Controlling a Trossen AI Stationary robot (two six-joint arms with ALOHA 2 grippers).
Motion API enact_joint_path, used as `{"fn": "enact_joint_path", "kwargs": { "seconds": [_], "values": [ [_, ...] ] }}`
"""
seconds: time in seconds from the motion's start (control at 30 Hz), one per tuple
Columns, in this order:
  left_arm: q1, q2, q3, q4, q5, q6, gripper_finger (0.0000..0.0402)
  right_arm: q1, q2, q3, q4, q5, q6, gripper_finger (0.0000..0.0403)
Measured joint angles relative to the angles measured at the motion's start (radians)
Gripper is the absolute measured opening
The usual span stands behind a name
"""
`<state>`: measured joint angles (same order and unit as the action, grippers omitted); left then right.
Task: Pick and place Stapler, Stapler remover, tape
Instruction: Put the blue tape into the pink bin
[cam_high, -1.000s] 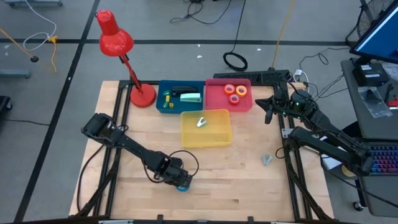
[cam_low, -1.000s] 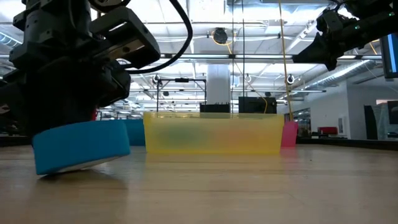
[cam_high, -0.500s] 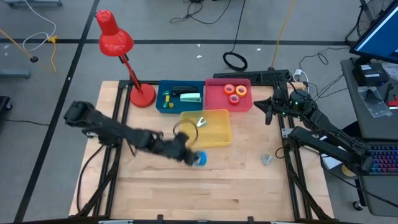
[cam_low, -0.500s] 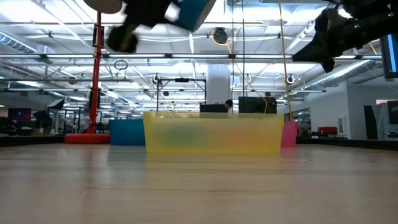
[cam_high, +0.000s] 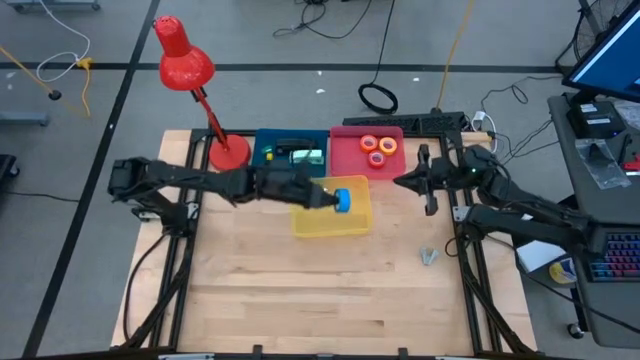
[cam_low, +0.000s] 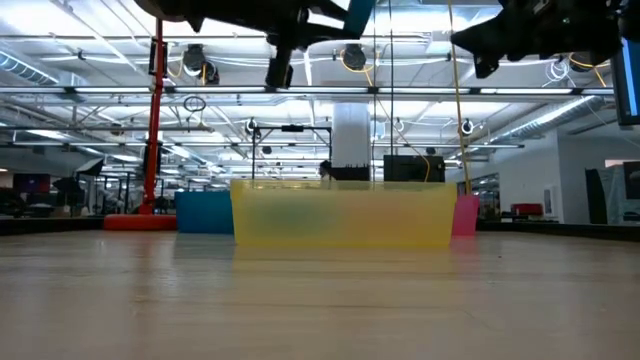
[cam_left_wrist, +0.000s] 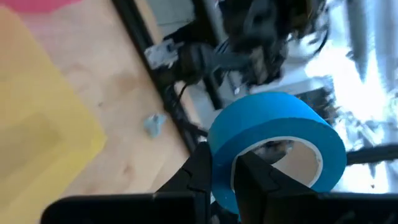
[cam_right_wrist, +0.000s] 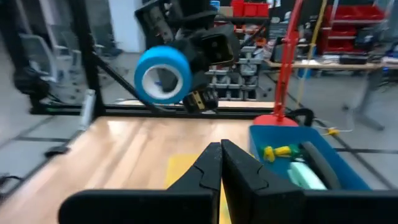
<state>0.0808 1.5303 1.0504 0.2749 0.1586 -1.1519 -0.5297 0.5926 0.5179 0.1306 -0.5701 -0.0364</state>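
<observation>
Blue tape (cam_high: 342, 198), pale centre, in dark left pincer (cam_high: 329, 197). Yellow bin (cam_high: 331, 218) below; blue bin (cam_high: 290, 154), pink bin (cam_high: 367, 160), red lamp (cam_high: 190, 70) beyond. Pale wood bench (cam_high: 320, 290).

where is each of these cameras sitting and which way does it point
High view: above the table, looking down at a slant; both dark arms show, the left gripper holding the blue ring-shaped tape roll over the yellow plastic bin.
Low view: at table-top height, looking level at that bin; arms enter from above.
Left wrist view: on the left wrist, looking past its fingers clamped on the roll.
Right wrist view: on the right wrist, looking past its shut right gripper toward the left arm.
Shared: both wrist views show the blue roll.
</observation>
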Motion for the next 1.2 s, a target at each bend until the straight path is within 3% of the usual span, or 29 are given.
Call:
{"fn": "enact_joint_path", "kwargs": {
  "seconds": [0.17,0.3,0.53,0.77,1.2],
  "values": [
    [0.078,0.030,0.001,0.079,0.085,-0.081,0.0038,0.062,0.078,0.000,0.076,0.128,-0.103,0.0013],
    [0.112,0.063,0.001,0.150,0.113,-0.161,0.0038,0.101,0.183,0.000,0.202,0.151,-0.148,0.0039],
    [0.126,0.088,0.001,0.193,0.156,-0.265,0.0038,0.129,0.361,0.000,0.498,0.156,-0.194,0.0120],
    [0.131,0.088,0.002,0.211,0.154,-0.327,0.0038,0.132,0.456,0.001,0.670,0.155,-0.186,0.0196],
    [0.120,0.088,0.002,0.199,0.153,-0.363,0.0038,0.153,0.598,0.168,0.617,0.145,-0.190,0.0210]
  ]
}}
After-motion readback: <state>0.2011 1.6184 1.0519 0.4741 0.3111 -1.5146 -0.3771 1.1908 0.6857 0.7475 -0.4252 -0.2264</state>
